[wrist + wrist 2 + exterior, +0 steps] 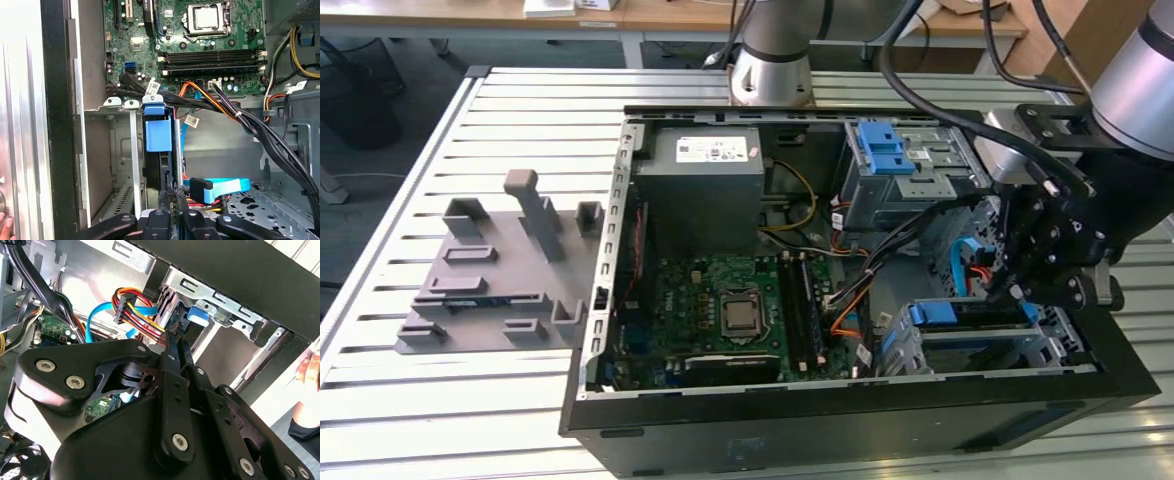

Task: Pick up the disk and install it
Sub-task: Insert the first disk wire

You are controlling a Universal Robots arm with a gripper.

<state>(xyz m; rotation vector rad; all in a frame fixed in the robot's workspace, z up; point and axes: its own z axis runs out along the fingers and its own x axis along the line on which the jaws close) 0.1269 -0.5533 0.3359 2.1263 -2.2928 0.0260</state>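
My end effector (1023, 290) hangs inside the case with its fingers drawn narrow, and the disk (159, 131) stands on edge in its bay directly ahead of the fingertips.

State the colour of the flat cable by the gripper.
Light blue flat cable, clearest in the first wrist view.

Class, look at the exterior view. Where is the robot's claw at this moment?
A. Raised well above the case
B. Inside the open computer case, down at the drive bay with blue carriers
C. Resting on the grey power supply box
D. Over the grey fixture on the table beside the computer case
B: in the exterior view the claw reaches down inside the computer case, at the drive bay.
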